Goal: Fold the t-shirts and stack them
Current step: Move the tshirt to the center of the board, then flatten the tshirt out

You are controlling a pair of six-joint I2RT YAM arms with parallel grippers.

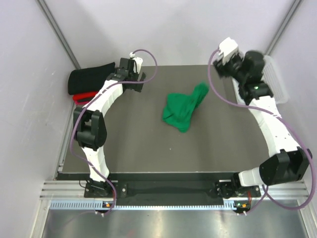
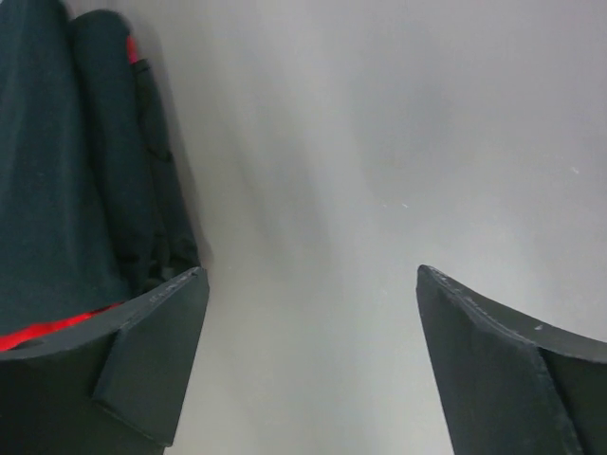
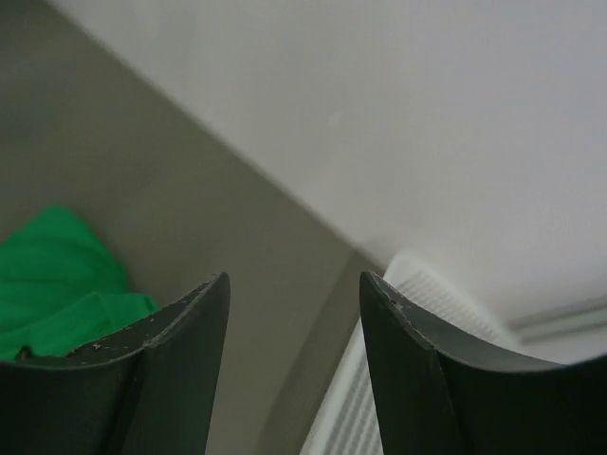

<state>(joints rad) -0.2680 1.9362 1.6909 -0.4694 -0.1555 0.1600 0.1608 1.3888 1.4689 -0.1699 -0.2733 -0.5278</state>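
Dark tabletop (image 1: pixel 138 144) bears a crumpled green t-shirt (image 1: pixel 183 110), white basket (image 1: pixel 278 82) with contents unseen, both jaws gaping empty.

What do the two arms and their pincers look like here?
The left arm and right arm both have white links joined by bulky black joints. A purple cable loops loosely along each arm. The left pincer and right pincer each have two matte dark grey fingers with curved, wedge-like tips. No markings are readable.
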